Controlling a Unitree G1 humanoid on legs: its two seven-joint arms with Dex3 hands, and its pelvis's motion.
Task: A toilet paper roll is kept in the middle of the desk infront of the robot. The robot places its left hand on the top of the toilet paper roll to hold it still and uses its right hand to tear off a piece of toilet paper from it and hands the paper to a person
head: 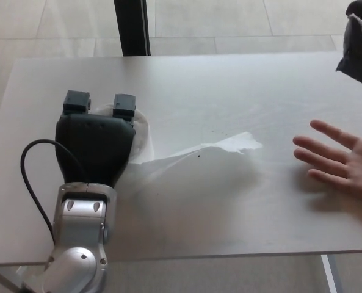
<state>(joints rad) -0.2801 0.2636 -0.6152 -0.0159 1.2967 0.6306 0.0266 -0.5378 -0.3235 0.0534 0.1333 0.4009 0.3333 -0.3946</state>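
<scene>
Pressing flat on top of the white toilet paper roll (pixel 141 131), the black left hand (pixel 95 143) pins it to the pale grey surface (pixel 229 79) toward the left edge, palm down and fingers resting over the roll rather than curled around it. A loose white paper tail (pixel 205 155) trails from the roll toward the middle of the surface, its torn end lying flat. At the far right corner, the black right hand (pixel 359 46) is only partly in view, raised above the surface, with a scrap of white torn paper (pixel 354 30) showing against its fingers, which look closed on it. A person's open hand (pixel 342 162) waits palm up near the right edge, below and nearer than the robot's hand.

The risk lies in the handover. The torn piece is light and seems thinly pinched; releasing it before it reaches the palm would likely let it flutter off the right edge. Coming down too fast could knock the person's fingers. If the left hand lifts carelessly, the roll may tip or drag its tail.
</scene>
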